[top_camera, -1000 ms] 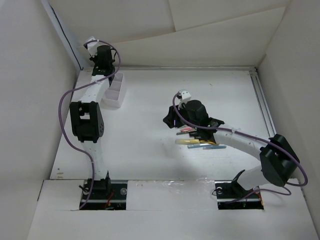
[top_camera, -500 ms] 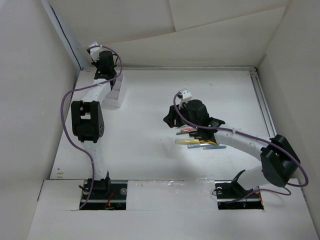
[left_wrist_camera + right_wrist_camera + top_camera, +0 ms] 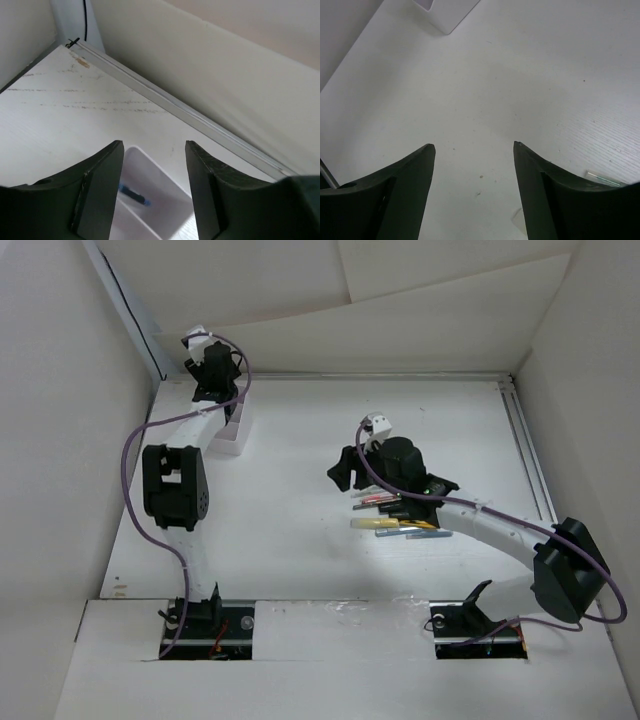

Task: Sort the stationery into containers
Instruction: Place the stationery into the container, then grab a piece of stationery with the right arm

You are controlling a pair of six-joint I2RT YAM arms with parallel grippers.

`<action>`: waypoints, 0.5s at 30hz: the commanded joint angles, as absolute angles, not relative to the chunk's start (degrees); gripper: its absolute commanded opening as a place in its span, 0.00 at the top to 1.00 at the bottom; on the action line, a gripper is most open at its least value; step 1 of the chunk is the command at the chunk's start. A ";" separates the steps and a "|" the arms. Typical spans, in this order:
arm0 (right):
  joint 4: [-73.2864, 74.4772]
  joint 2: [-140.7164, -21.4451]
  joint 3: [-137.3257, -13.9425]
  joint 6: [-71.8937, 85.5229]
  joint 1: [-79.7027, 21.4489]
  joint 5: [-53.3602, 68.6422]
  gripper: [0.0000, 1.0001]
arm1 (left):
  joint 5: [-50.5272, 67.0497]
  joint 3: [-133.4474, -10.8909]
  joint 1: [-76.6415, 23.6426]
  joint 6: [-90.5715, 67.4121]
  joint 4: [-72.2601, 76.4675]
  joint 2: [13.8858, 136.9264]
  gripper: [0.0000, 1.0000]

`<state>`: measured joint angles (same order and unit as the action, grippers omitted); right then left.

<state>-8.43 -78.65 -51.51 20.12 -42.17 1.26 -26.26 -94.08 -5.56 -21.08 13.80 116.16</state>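
Note:
The white partitioned box (image 3: 237,430) stands at the far left, partly hidden by my left arm. My left gripper (image 3: 220,385) hangs above its far end, open and empty. In the left wrist view the gripper (image 3: 153,145) frames the box's end compartment (image 3: 165,185), where a dark pen with blue ends (image 3: 134,194) lies. Several pens lie mid-table under my right wrist: a red one (image 3: 372,500), a yellow one (image 3: 372,523), a light blue one (image 3: 428,535). My right gripper (image 3: 343,475) is open and empty just left of them, above bare table (image 3: 473,145).
A metal rail (image 3: 190,117) runs along the foot of the back wall behind the box. White walls close in the table on the left, back and right. The box's near corner (image 3: 445,15) shows at the top of the right wrist view.
My left wrist has lifted and turned above the box's far end. My right gripper has shifted slightly back and right, still open over the table.

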 commanded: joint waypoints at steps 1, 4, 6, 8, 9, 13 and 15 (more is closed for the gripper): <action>-12.04 -77.26 -51.15 20.30 -41.75 -1.66 0.31 | -23.65 -92.65 -5.45 -22.58 15.64 103.83 0.51; -12.04 -76.73 -50.54 20.83 -41.75 -5.60 0.55 | -19.97 -88.44 -5.45 -29.77 15.29 98.02 0.66; -10.82 -75.33 -50.02 22.92 -41.04 -8.33 0.88 | -16.01 -80.28 -6.85 -34.08 18.61 91.08 0.67; -7.23 -75.32 -50.01 24.95 -39.56 -13.08 1.00 | -10.48 -72.47 -9.04 -38.92 19.69 85.38 0.67; -4.94 -74.71 -50.62 27.40 -39.55 -14.66 1.00 | -9.59 -70.07 -13.14 -38.94 20.38 83.86 0.67; 7.78 -73.66 -49.40 32.41 -38.94 -21.70 0.93 | -10.81 -59.61 -28.10 -38.94 19.94 79.46 0.67; 10.36 -73.65 -48.70 33.48 -38.94 -23.03 0.85 | -10.81 -53.30 -32.50 -39.72 19.95 78.67 0.67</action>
